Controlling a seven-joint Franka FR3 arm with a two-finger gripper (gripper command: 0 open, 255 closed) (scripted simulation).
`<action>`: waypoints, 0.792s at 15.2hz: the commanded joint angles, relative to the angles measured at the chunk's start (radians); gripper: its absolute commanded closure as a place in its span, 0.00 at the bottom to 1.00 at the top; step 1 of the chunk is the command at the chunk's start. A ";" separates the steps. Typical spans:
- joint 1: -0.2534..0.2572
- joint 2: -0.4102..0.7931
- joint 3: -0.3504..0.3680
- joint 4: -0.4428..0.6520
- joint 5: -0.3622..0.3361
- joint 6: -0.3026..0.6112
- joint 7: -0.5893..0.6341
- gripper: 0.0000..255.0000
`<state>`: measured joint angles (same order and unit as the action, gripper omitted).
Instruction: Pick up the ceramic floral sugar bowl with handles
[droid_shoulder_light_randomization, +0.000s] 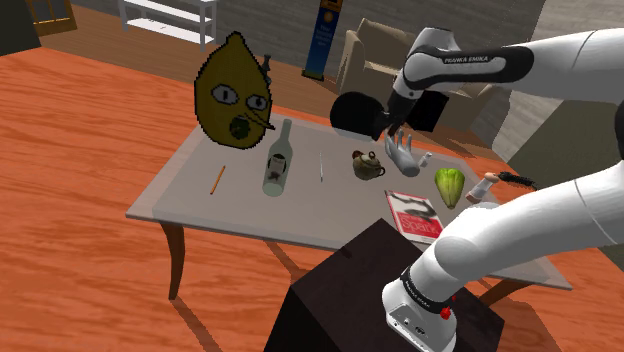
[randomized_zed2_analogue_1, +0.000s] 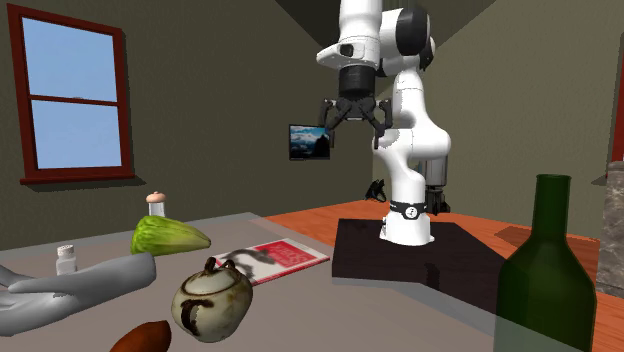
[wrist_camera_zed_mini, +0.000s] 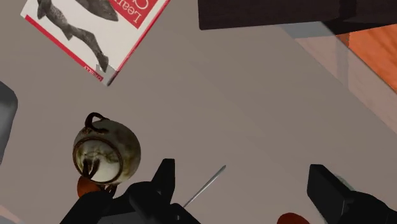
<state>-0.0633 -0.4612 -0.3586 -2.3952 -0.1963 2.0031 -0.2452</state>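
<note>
Hanging high over the grey table, the white arm rose from its dark stand, bent over at the top and pointed the black gripper straight down. Its jaws were spread wide with nothing in them, and both fingers were well above the tabletop. The sugar bowl, a round beige pot with dark brown markings and a dark looped handle, sat upright on the table. In the wrist view it was outside the gap, just beside one finger, not between the two. A thin grey rod lay on the table under the gap itself. A small reddish-brown thing lay right against the bowl on the side nearer the gripper. A red and white book lay flat further off, toward the stand. In the second exterior view a grey model hand rested close to the bowl on that view's left, with a small white shaker and a head of green lettuce behind it. A dark green bottle stood upright at that view's right edge. In the shoulder view a pencil and a large yellow lemon-faced figure were at the table's far left, well apart from the bowl.
</note>
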 joint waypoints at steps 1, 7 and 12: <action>-0.001 0.067 -0.043 0.018 0.005 0.053 -0.047 0.00; 0.003 0.285 -0.156 0.114 0.083 0.171 -0.205 0.00; -0.012 0.495 -0.219 0.230 0.220 0.236 -0.369 0.00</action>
<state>-0.0707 -0.0086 -0.5682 -2.1950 -0.0072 2.2336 -0.5796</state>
